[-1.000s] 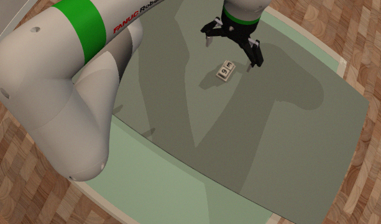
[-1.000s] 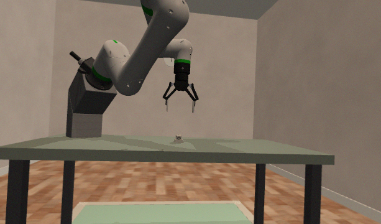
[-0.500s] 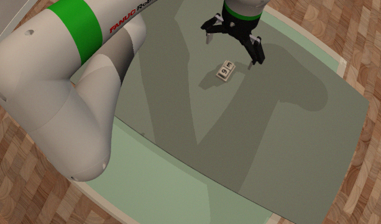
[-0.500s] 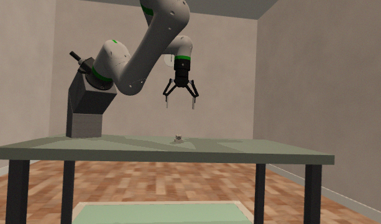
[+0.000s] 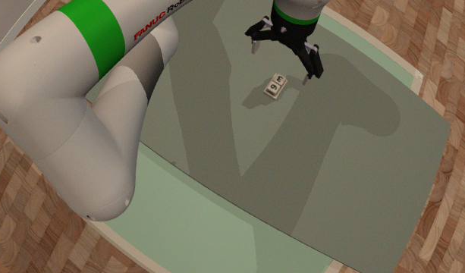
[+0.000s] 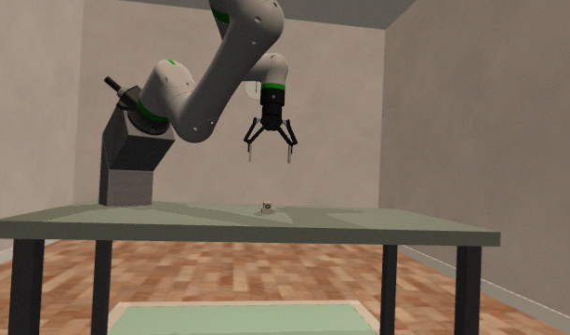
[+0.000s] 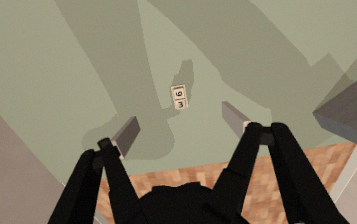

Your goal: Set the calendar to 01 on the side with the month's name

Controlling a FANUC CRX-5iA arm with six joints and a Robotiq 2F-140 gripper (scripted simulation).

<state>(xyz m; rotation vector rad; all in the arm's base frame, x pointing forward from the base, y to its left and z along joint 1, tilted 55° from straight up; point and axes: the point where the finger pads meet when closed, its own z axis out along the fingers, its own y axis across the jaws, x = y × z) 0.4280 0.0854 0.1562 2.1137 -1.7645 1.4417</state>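
A small pale tray [image 5: 271,97] [image 6: 267,212] rests flat on the table, holding two pale cubes side by side. One cube [image 5: 273,87] [image 7: 179,93] shows a 6 or 9 on top; its neighbour [image 5: 279,79] [image 7: 180,104] shows a 3-like digit. A cube face [image 6: 267,206] in the exterior view shows a round, 0-like digit. The month's name is too small to read, and which side bears it is unclear. My gripper [image 5: 279,66] [image 6: 270,161] [image 7: 178,116] is wide open and empty, high above the tray, fingers pointing down.
The green-grey table top [image 5: 369,182] [image 6: 173,229] carries the tray and the arm's shadows. The grey robot base [image 6: 130,186] [image 7: 351,112] stands at the table's left in the exterior view. The arm [image 5: 58,95] reaches over the table.
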